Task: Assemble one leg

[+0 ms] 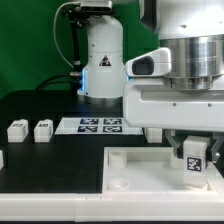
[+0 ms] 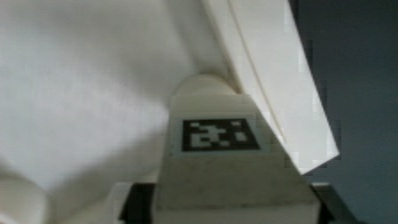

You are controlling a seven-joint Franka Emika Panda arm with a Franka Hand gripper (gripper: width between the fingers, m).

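Note:
My gripper [image 1: 192, 158] is shut on a leg [image 1: 193, 160], a small white block with a black-and-white tag, and holds it upright at the tabletop's corner on the exterior view's right. The tabletop [image 1: 140, 170] is a large white square tray with round corner sockets. In the wrist view the leg [image 2: 217, 150] fills the space between my two dark fingers [image 2: 139, 200], its tag facing the camera, with the tabletop's raised rim [image 2: 267, 80] beside it. Whether the leg's far end touches the tabletop is hidden.
Two more small white legs [image 1: 17, 129] [image 1: 42, 129] lie on the black table at the exterior view's left. The marker board [image 1: 98, 125] lies behind the tabletop. The robot's white base [image 1: 103, 60] stands at the back.

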